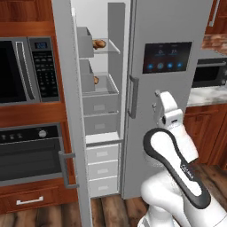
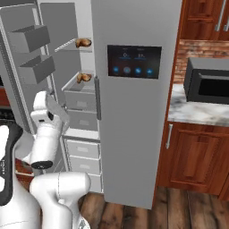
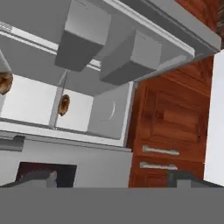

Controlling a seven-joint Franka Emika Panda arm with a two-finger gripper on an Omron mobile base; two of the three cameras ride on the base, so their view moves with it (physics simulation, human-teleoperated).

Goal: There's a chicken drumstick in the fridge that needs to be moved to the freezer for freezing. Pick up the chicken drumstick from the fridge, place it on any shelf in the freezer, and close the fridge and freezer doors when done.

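Standing wide open on the left, the plain freezer door (image 1: 71, 111) is showing the whole compartment beside the closed fridge door (image 1: 168, 88) with its dark panel. The end effector (image 3: 111, 177) is hanging in front of that compartment, holding nothing; its fingers are spread. The chicken drumstick (image 2: 83, 43) is resting on the upper glass shelf (image 2: 67, 44) inside the freezer, well above the end effector. A smaller brown lump (image 2: 82, 77) is sitting lower down. The right base view is showing a microwave (image 2: 208, 87) on the counter (image 2: 197, 112).
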